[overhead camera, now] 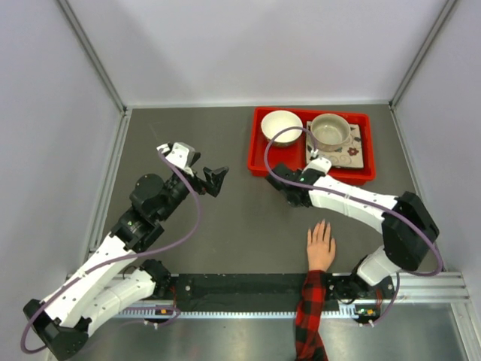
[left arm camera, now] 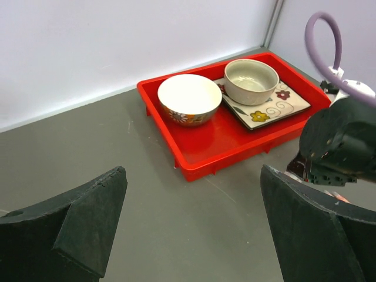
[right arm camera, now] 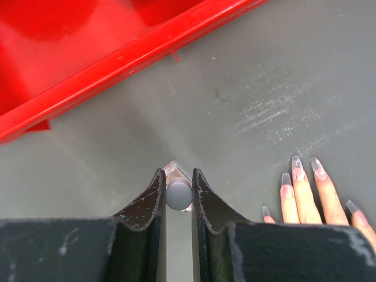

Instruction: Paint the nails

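Note:
A light-skinned hand [overhead camera: 321, 245] with a red-and-black plaid sleeve [overhead camera: 310, 316] lies flat on the grey table near the front edge, fingers pointing away. Its long clear nails [right arm camera: 298, 168] show at the lower right of the right wrist view. My right gripper [right arm camera: 178, 187] is shut on a small clear bottle with a round grey cap [right arm camera: 178, 194], which is held above the table to the left of the fingers. In the top view this gripper [overhead camera: 282, 181] is just in front of the red tray. My left gripper [overhead camera: 215, 179] is open and empty above the table [left arm camera: 194, 226].
A red tray [overhead camera: 259, 162] at the back right holds a white bowl [overhead camera: 281, 125] and a beige bowl [overhead camera: 329, 131] on a flowered plate [overhead camera: 353, 154]. It also shows in the left wrist view [left arm camera: 235, 138]. White walls enclose the table.

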`<act>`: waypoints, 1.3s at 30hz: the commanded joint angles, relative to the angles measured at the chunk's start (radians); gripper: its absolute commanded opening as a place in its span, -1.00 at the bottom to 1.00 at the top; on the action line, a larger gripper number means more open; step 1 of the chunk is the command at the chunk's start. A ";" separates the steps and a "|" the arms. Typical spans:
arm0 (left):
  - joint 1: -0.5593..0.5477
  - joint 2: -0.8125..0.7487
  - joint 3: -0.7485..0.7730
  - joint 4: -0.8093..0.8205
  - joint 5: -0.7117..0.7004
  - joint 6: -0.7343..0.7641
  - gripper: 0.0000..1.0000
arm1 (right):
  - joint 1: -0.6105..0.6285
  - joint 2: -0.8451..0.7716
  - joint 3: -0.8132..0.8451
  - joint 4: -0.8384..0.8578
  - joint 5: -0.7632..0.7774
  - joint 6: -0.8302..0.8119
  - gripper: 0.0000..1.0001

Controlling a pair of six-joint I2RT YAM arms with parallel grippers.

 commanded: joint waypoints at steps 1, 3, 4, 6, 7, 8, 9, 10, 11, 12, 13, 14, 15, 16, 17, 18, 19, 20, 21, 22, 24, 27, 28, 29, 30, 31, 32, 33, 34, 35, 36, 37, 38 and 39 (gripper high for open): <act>0.001 -0.017 -0.021 0.072 -0.042 0.009 0.98 | -0.004 0.055 0.046 -0.034 0.089 0.114 -1.00; 0.001 -0.019 -0.022 0.070 -0.047 0.012 0.98 | 0.007 0.077 0.042 -0.037 0.109 0.144 -1.00; 0.001 -0.022 -0.025 0.070 -0.047 0.014 0.98 | 0.015 0.081 0.039 -0.034 0.120 0.148 -1.00; 0.001 -0.031 -0.027 0.070 -0.053 0.022 0.98 | 0.027 0.097 0.034 -0.020 0.149 0.151 -1.00; 0.002 -0.032 -0.030 0.070 -0.062 0.022 0.98 | 0.029 0.104 0.035 -0.020 0.157 0.151 -1.00; 0.001 -0.035 -0.028 0.070 -0.067 0.025 0.98 | 0.032 0.115 0.045 -0.023 0.163 0.151 -1.00; 0.002 -0.038 -0.031 0.070 -0.068 0.026 0.98 | 0.033 0.135 0.049 -0.026 0.163 0.154 -1.00; 0.003 -0.038 -0.030 0.072 -0.070 0.026 0.98 | 0.033 0.147 0.054 -0.039 0.161 0.161 -1.00; 0.003 -0.040 -0.031 0.073 -0.070 0.026 0.98 | 0.035 0.155 0.057 -0.042 0.158 0.168 -1.00; 0.001 -0.042 -0.031 0.072 -0.071 0.028 0.98 | 0.036 0.161 0.055 -0.039 0.155 0.171 -1.00; 0.001 -0.043 -0.030 0.070 -0.071 0.028 0.98 | 0.036 0.172 0.054 -0.030 0.152 0.173 -1.00; 0.002 -0.045 -0.033 0.070 -0.071 0.026 0.98 | 0.036 0.175 0.048 -0.023 0.145 0.171 -1.00; 0.003 -0.046 -0.033 0.070 -0.073 0.026 0.98 | 0.036 0.180 0.046 -0.019 0.142 0.171 -1.00; 0.001 -0.046 -0.034 0.070 -0.073 0.028 0.98 | 0.038 0.186 0.045 -0.017 0.140 0.171 -1.00; 0.002 -0.048 -0.033 0.070 -0.073 0.028 0.98 | 0.041 0.189 0.048 -0.019 0.145 0.171 -0.99; 0.003 -0.051 -0.034 0.072 -0.076 0.028 0.98 | 0.043 0.189 0.046 -0.019 0.146 0.168 -0.93; 0.004 -0.054 -0.036 0.072 -0.076 0.028 0.98 | 0.043 0.195 0.051 -0.019 0.151 0.167 -0.89; 0.003 -0.052 -0.036 0.072 -0.079 0.028 0.98 | 0.043 0.195 0.054 -0.025 0.155 0.167 -0.82; 0.004 -0.054 -0.036 0.075 -0.076 0.029 0.98 | 0.043 0.198 0.055 -0.028 0.155 0.167 -0.68; 0.004 -0.055 -0.036 0.073 -0.076 0.029 0.98 | 0.046 0.198 0.055 -0.030 0.154 0.165 -0.63; 0.004 -0.054 -0.036 0.075 -0.073 0.029 0.98 | 0.049 0.195 0.057 -0.036 0.152 0.159 -0.44; 0.004 -0.054 -0.036 0.072 -0.076 0.029 0.98 | 0.059 0.183 0.069 -0.043 0.149 0.128 -0.23; 0.004 -0.055 -0.038 0.073 -0.076 0.029 0.98 | 0.062 0.180 0.078 -0.049 0.151 0.124 -0.14; 0.004 -0.055 -0.038 0.073 -0.078 0.031 0.98 | 0.064 0.171 0.086 -0.056 0.148 0.115 -0.10; 0.004 -0.055 -0.036 0.073 -0.079 0.031 0.98 | 0.064 0.166 0.094 -0.080 0.146 0.105 0.13; 0.004 -0.057 -0.036 0.072 -0.084 0.031 0.98 | 0.064 0.157 0.107 -0.088 0.140 0.096 0.22; 0.003 -0.060 -0.034 0.070 -0.088 0.028 0.98 | 0.066 0.141 0.111 -0.094 0.137 0.075 0.28; 0.004 -0.063 -0.027 0.067 -0.091 0.026 0.98 | 0.067 0.100 0.111 -0.097 0.132 0.058 0.42; 0.004 -0.068 -0.024 0.059 -0.104 0.026 0.98 | 0.067 0.073 0.106 -0.096 0.122 0.040 0.45; 0.004 -0.078 -0.019 0.055 -0.111 0.022 0.98 | 0.069 0.040 0.101 -0.079 0.115 -0.032 0.60; 0.003 -0.083 -0.012 0.052 -0.119 0.020 0.98 | 0.067 -0.031 0.097 -0.062 0.108 -0.074 0.63; 0.004 -0.088 -0.007 0.049 -0.127 0.019 0.98 | 0.067 -0.064 0.089 -0.003 0.080 -0.129 0.64; 0.003 -0.094 -0.002 0.045 -0.140 0.013 0.98 | 0.067 -0.104 0.086 0.038 0.054 -0.278 0.64; 0.004 -0.095 0.007 0.045 -0.148 0.009 0.98 | 0.067 -0.138 0.080 0.084 0.021 -0.368 0.65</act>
